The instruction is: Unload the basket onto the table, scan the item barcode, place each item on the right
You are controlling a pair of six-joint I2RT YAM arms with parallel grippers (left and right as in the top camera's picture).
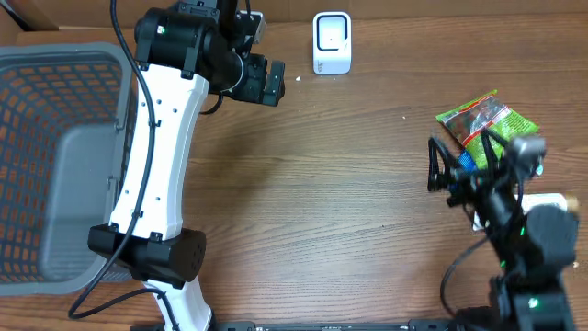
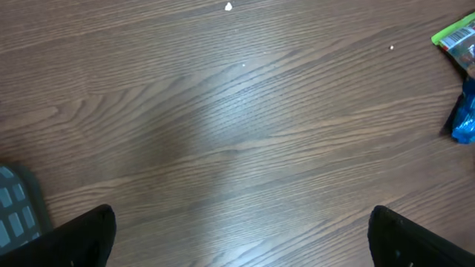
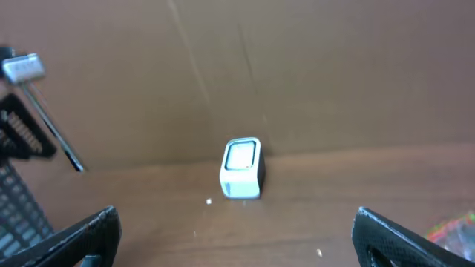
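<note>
The left gripper (image 2: 243,215) is wide open, and there is nothing between its black fingers (image 2: 74,237). It hangs over a bare part of the brown wooden table (image 1: 349,211). The right gripper (image 3: 237,215) is also wide open and holds nothing. It looks across the table toward the small white box-shaped barcode scanner (image 3: 242,169), which stands upright at the far edge in front of a brown cardboard wall (image 3: 312,74).

The green plastic snack packet (image 1: 485,118) lies flat on the right side of the table, near the right gripper and well apart from the scanner. No finger touches it. A small blue wrapper (image 1: 467,162) lies just beside the packet, partly hidden by the right arm.

At the left edge stands a grey plastic lattice basket (image 1: 55,110). The white left arm passes over its right rim. Inside, a plain grey surface shows. I cannot tell if it is the floor of the basket or something that lies in it.
</note>
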